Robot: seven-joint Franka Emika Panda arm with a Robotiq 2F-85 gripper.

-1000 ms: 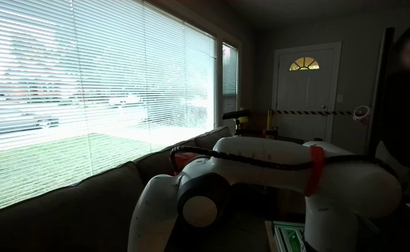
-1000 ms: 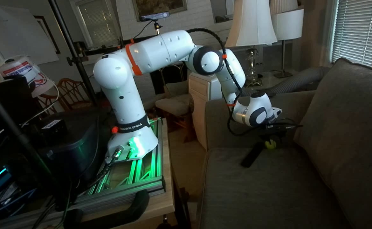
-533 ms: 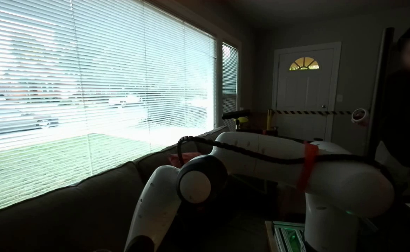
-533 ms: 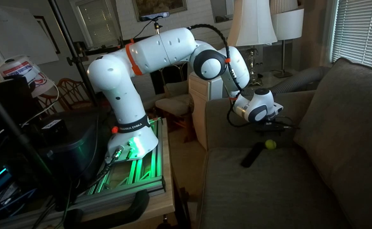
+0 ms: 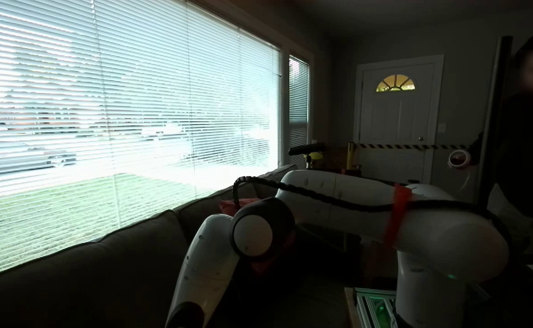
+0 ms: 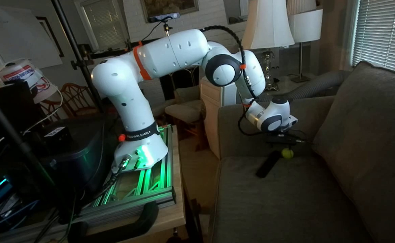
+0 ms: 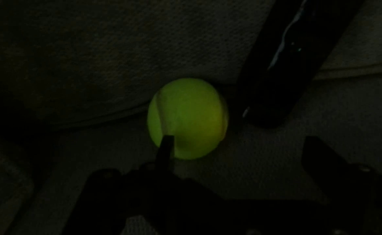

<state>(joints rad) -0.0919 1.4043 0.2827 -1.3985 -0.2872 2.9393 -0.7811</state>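
Showing fingers (image 7: 165,151) wide apart, empty, partly hiding the tennis ball (image 7: 191,114)! Cropping the dark bar (image 7: 295,62) in wrist view.

Arm (image 6: 184,49) arched, gripper (image 7: 238,141) (jaws wide) facing down

A home living room (sofa (image 6: 295,202); lamps (image 6: 268,27))

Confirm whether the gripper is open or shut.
Open: the wrist view shows the gripper with its fingers wide apart, one seen in front of the tennis ball.
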